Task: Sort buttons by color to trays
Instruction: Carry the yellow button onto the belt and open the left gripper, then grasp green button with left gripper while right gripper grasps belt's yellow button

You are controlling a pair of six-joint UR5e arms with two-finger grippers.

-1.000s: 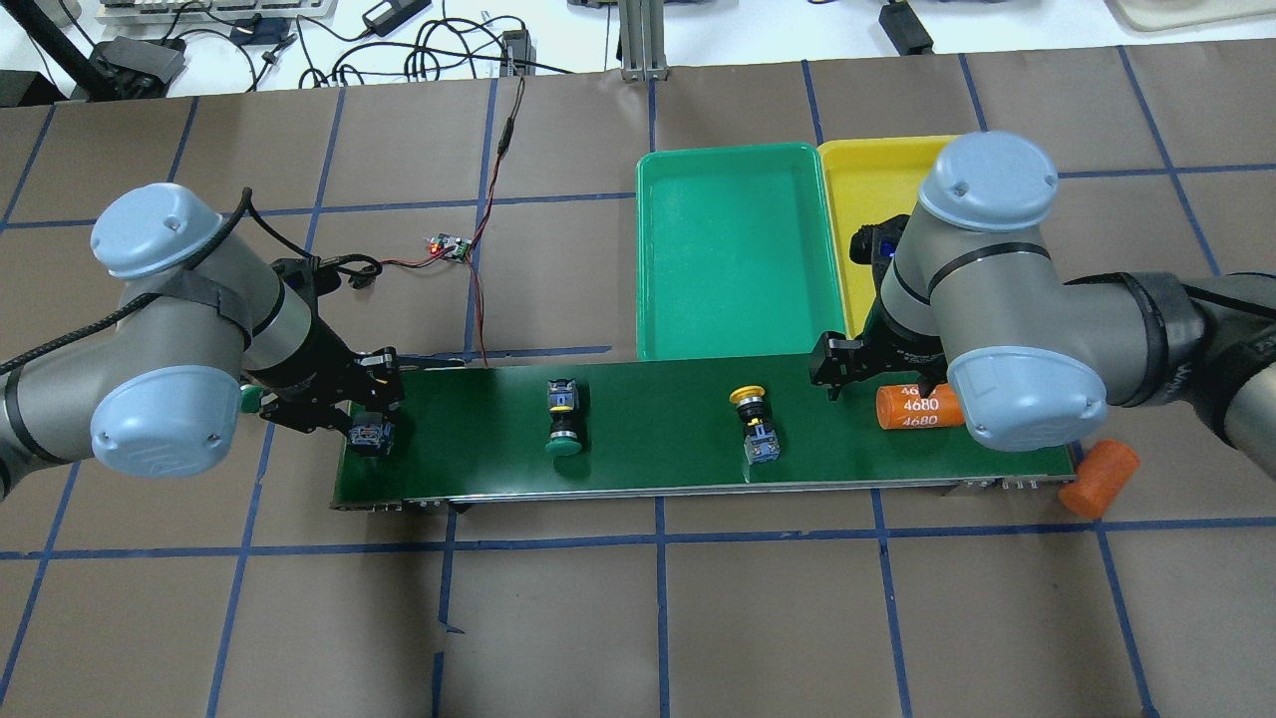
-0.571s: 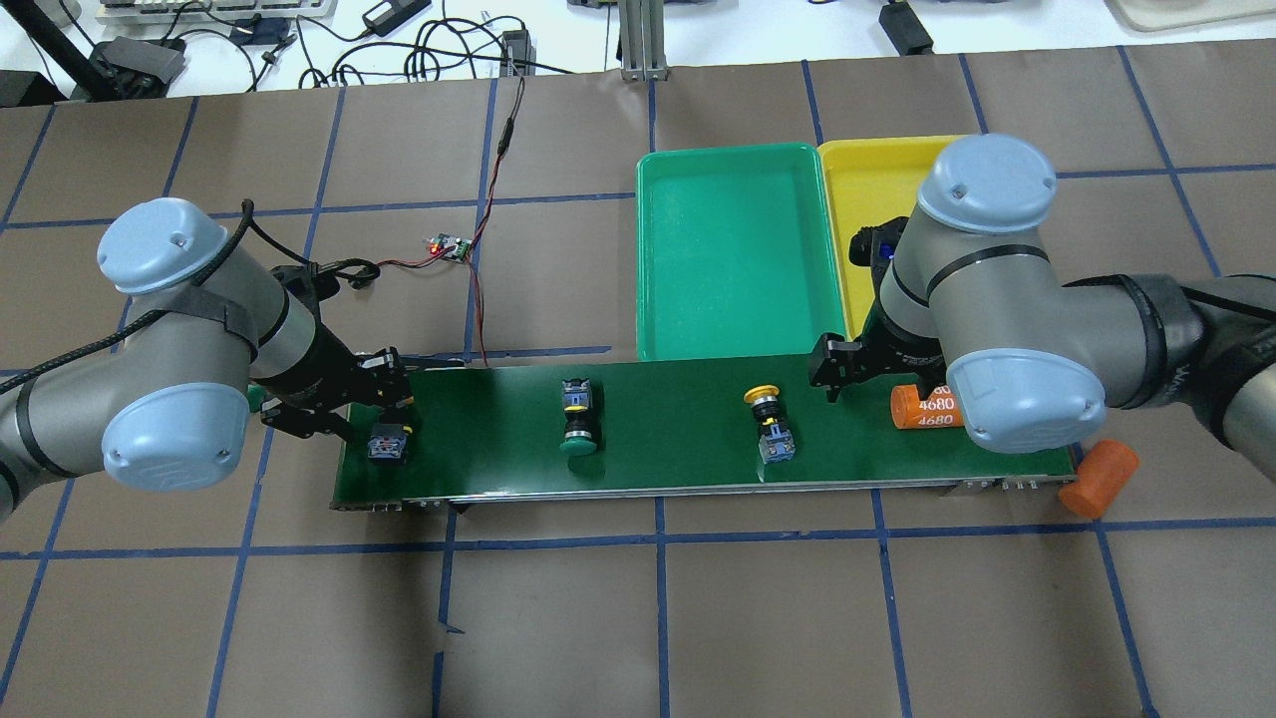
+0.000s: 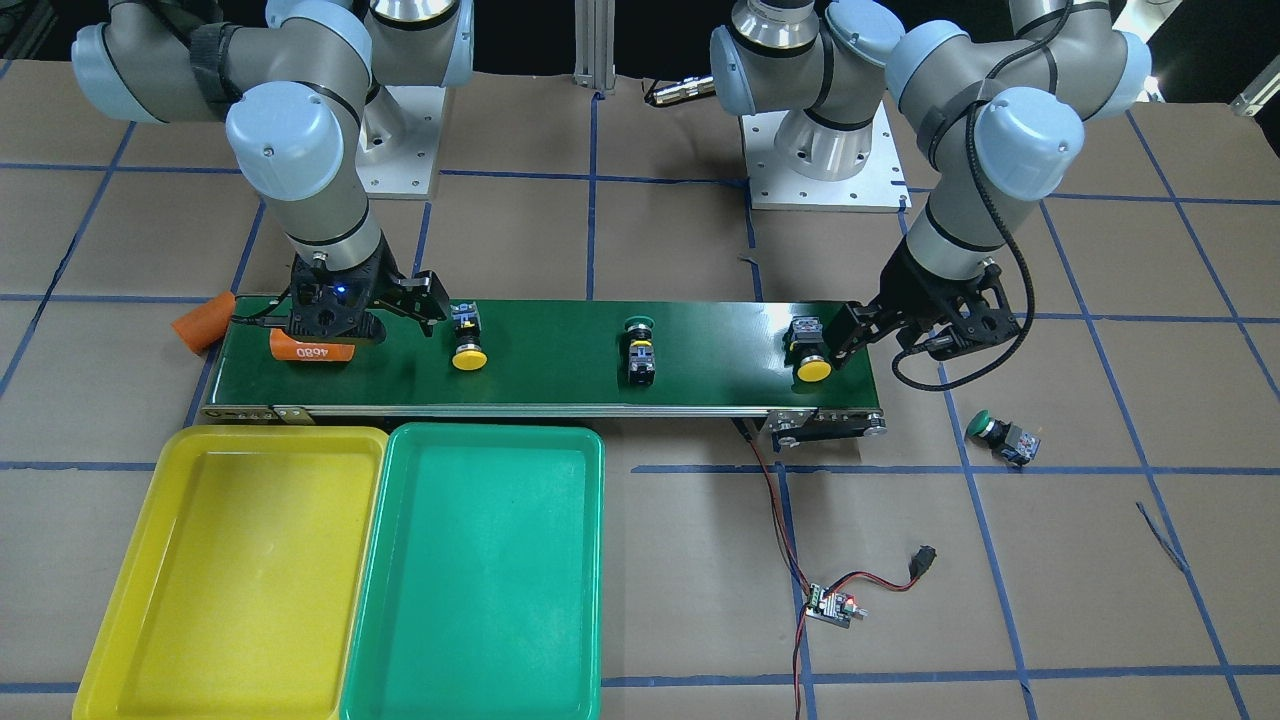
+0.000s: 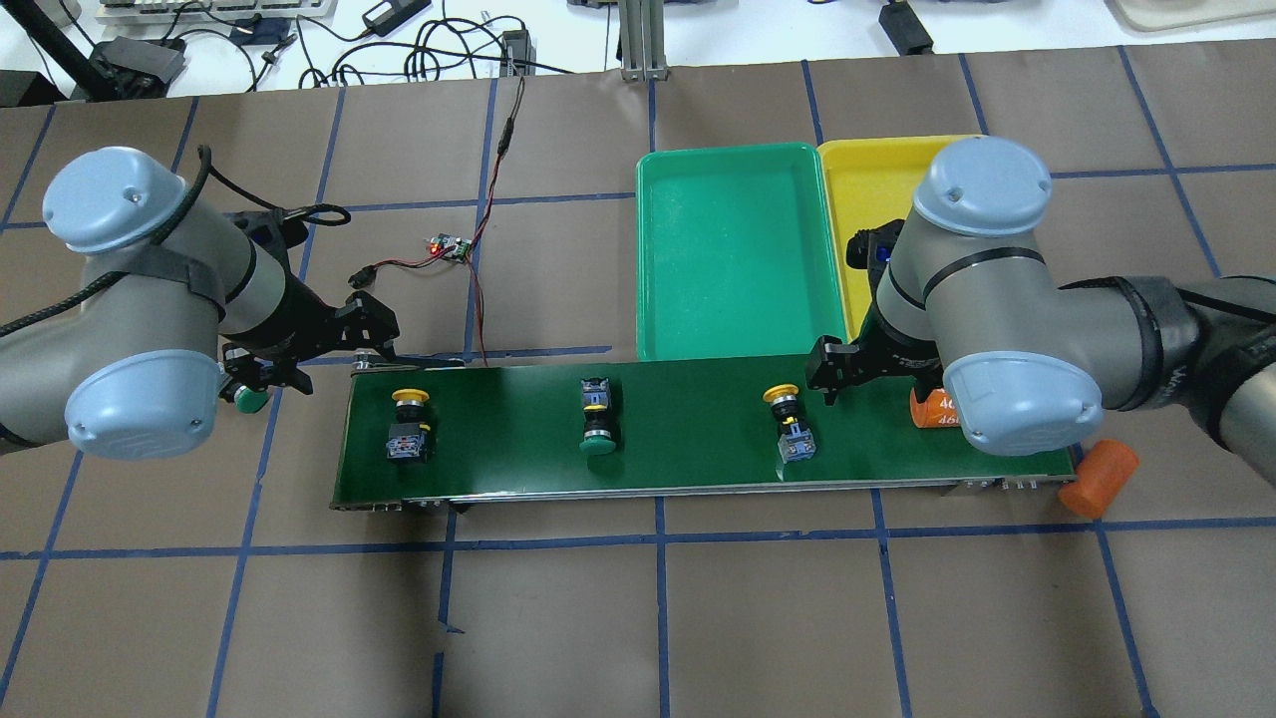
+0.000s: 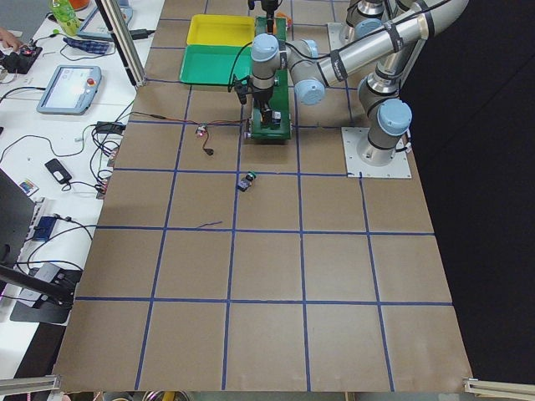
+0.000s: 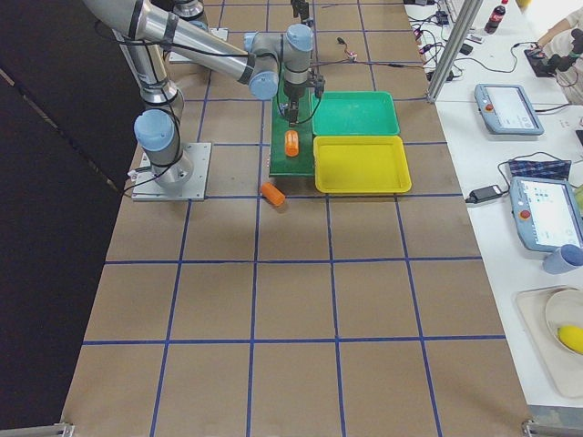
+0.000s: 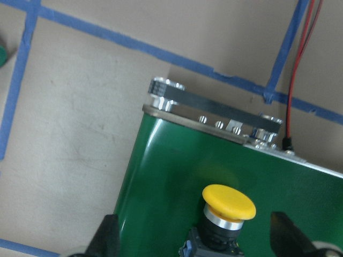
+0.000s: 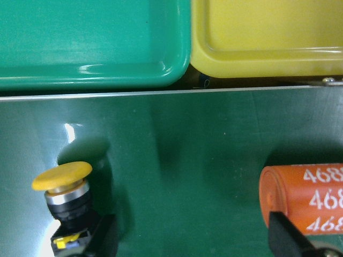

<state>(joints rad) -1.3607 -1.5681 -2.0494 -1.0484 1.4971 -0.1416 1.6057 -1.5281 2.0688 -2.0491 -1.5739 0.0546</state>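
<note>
Three buttons lie on the dark green belt (image 4: 688, 459): a yellow button (image 4: 409, 424) at its left end, a green button (image 4: 596, 424) in the middle, and a second yellow button (image 4: 788, 419) further right. Another green button (image 3: 1000, 432) lies on the table off the belt's left end. The green tray (image 4: 738, 259) and the yellow tray (image 4: 867, 199) stand side by side behind the belt, with nothing in them. My left gripper (image 4: 319, 354) hovers open by the belt's left end, above the yellow button (image 7: 228, 206). Open as well, my right gripper (image 8: 193, 241) hangs between the second yellow button (image 8: 64, 187) and an orange cylinder (image 8: 303, 198).
One orange cylinder (image 4: 927, 411) lies on the belt under my right arm. A second orange cylinder (image 4: 1097, 479) rests on the table past the belt's right end. A small circuit board (image 4: 451, 246) with red and black wires sits behind the belt's left half.
All three buttons on the belt and the orange cylinder have shifted right. My left gripper has drawn back from the leftmost yellow button, up above the belt's end.
</note>
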